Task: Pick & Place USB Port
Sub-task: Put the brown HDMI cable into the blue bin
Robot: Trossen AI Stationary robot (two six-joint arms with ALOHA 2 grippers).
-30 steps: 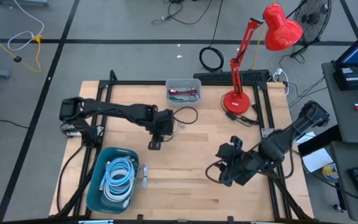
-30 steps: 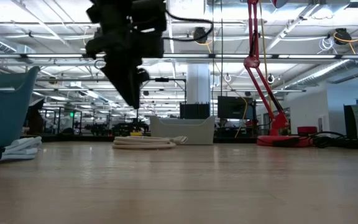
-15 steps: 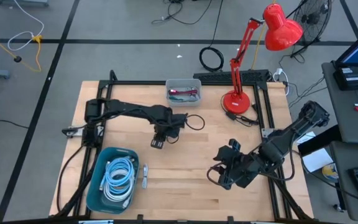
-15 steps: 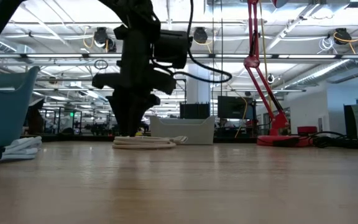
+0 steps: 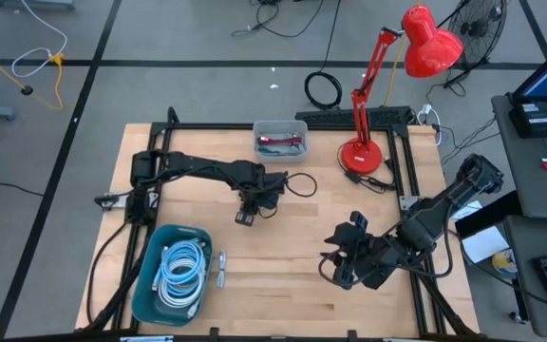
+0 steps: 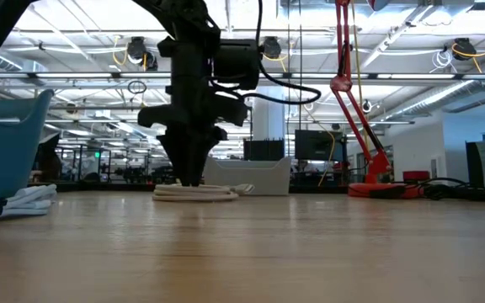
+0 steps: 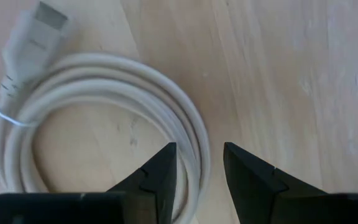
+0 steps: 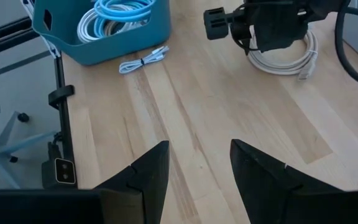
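Note:
A coiled white USB cable [image 7: 114, 68] lies flat on the wooden table, its plug [image 7: 35, 34] at one side; it also shows in the low view as a flat coil [image 6: 199, 193]. My left gripper [image 7: 199, 155] is open and low over it, one finger inside the ring and one outside, with the coil's strands [image 7: 194, 163] between them. In the high view the left gripper [image 5: 255, 198] covers most of the coil. My right gripper [image 8: 199, 149] is open and waits above bare table near the right edge [image 5: 334, 268].
A teal bin [image 5: 148, 285] of blue and white cables stands at the near left, with a small tied white cable [image 5: 222, 269] beside it. A grey tray [image 5: 280, 141] and a red desk lamp [image 5: 361, 152] stand at the far edge. A black cable loop [image 5: 301, 182] hangs from my left arm.
My left gripper has come down from well above the table until its fingertips are at the white coil. The coil has stayed where it was.

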